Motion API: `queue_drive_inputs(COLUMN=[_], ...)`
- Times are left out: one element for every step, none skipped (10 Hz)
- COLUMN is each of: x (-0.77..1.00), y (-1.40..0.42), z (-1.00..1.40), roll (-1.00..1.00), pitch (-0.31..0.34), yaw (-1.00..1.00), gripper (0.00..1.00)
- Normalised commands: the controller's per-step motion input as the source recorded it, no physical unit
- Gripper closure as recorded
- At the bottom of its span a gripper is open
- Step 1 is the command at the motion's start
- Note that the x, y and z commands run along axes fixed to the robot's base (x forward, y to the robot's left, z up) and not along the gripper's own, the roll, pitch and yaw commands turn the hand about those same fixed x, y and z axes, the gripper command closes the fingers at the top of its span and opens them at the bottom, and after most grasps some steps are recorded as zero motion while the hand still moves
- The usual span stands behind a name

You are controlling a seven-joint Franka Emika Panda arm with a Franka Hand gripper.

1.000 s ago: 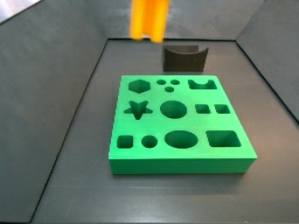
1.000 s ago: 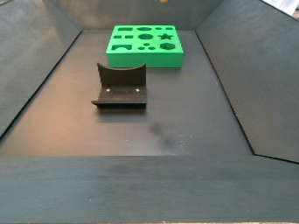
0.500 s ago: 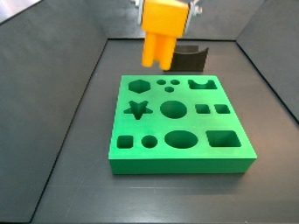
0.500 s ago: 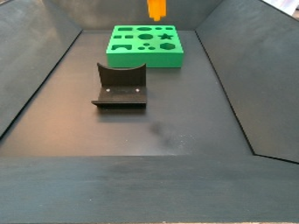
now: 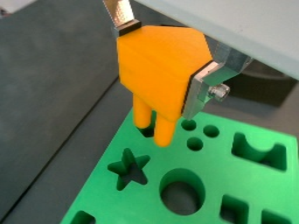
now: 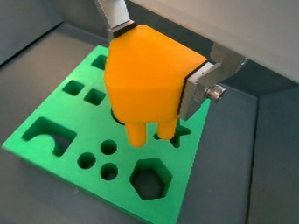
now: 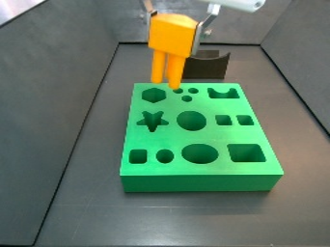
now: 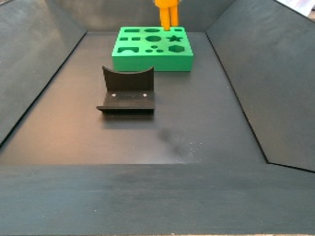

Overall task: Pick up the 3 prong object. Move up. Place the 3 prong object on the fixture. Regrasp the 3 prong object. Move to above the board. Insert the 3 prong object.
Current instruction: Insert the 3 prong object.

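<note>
The gripper (image 5: pixel 163 59) holds the 3 prong object (image 5: pixel 162 74) tight between its two silver fingers (image 5: pixel 205 84). The orange piece hangs in the air with its prongs pointing down at the green board (image 7: pixel 200 135). In a side view it is over the far left part of the board, close to the hexagon hole (image 7: pixel 154 95). The prongs are near the board, but I cannot tell if they touch it. The dark fixture (image 8: pixel 127 89) stands apart from the board on the floor (image 8: pixel 172 138).
</note>
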Motion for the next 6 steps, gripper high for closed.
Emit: queue_drive_inputs(x=[-0.19,0.02,0.06,0.27,0.45,0.52], y=[0.03,0.04,0.09,0.12,0.14,0.17], z=[-0.25,-0.06,0.0,-0.11,-0.1,-0.14], roll=[-0.24,-0.27,-0.24,-0.06,-0.02,0.03], pitch=[-0.354,-0.396,-0.411,-0.229,-0.131,-0.049], yaw=[-0.61,-0.73,-0.71,-0.79,-0.71,-0.7], gripper=[1.0,1.0,1.0,1.0,1.0,1.0])
